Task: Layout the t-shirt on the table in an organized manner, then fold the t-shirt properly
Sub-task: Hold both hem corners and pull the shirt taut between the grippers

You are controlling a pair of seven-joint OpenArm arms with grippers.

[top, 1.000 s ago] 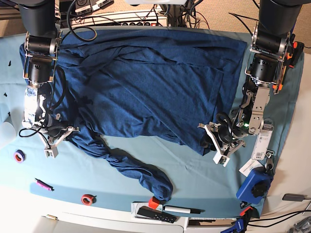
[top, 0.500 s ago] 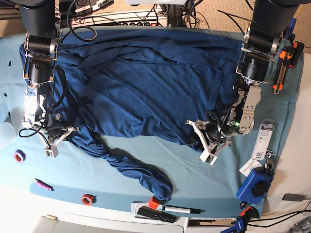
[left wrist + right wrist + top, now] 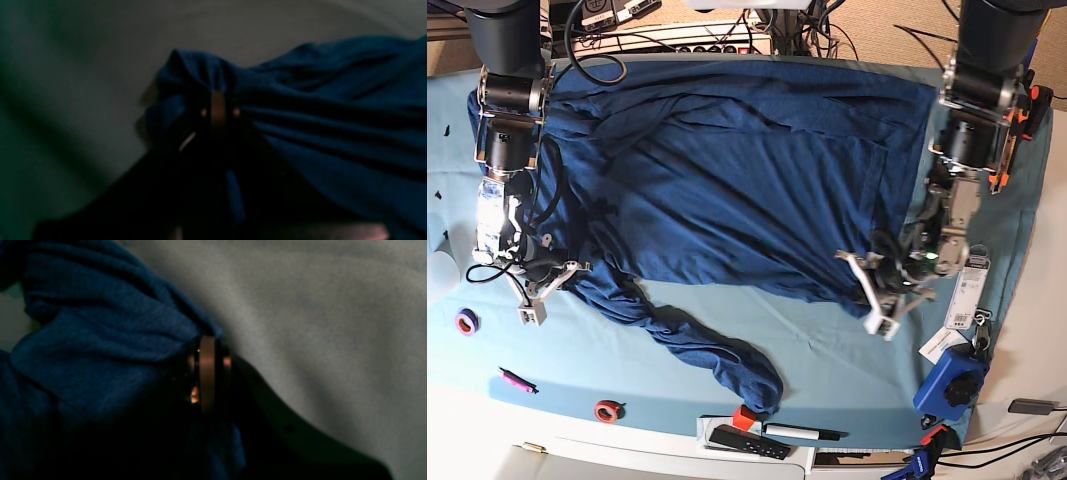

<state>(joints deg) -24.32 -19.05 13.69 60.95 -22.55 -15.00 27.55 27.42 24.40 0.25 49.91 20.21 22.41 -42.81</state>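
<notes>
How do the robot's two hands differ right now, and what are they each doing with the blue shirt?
The left hand pinches the t-shirt at its flat lower corner, while the right hand grips it where a long twisted strip trails off toward the table edge. The left hand sits beside bare teal cloth on the base view's right; the right hand sits at that view's left. Both are shut on the fabric.
</notes>
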